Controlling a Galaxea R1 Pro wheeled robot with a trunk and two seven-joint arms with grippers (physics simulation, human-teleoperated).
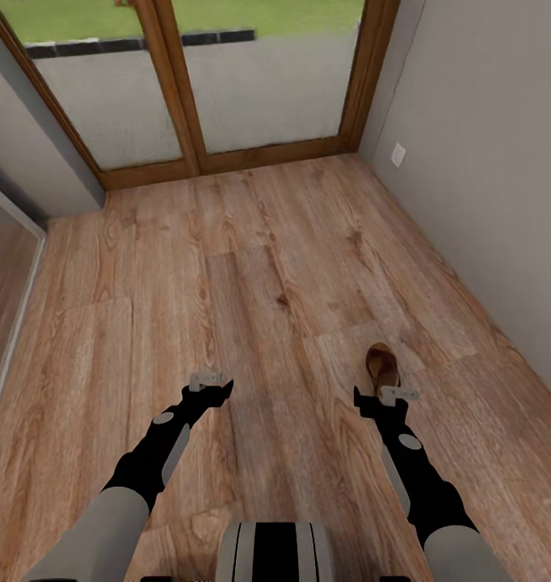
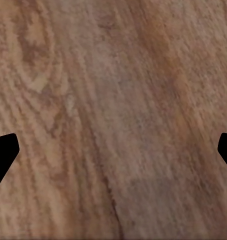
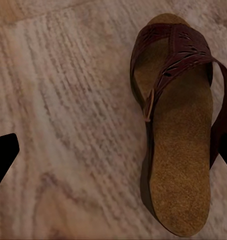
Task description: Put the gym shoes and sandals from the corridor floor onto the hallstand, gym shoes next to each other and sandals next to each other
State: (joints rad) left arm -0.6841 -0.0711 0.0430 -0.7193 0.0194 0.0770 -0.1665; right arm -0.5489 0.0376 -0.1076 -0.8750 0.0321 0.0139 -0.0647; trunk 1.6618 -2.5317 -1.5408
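One brown sandal (image 1: 382,365) with a dark reddish-brown strap lies on the wood-plank corridor floor (image 1: 251,275), just beyond my right gripper (image 1: 386,396). In the right wrist view the sandal (image 3: 181,150) lies sole-down, off to one side between the spread fingers, and the right gripper (image 3: 113,155) is open above the floor. My left gripper (image 1: 211,388) hangs open over bare planks, with nothing between its fingers (image 2: 3,155). The gym shoes and the hallstand are out of view.
A wood-framed glass door (image 1: 195,81) closes the far end of the corridor. A grey wall (image 1: 485,202) with a white plate (image 1: 398,154) runs along the right, close to the sandal. A framed panel (image 1: 9,267) lines the left side.
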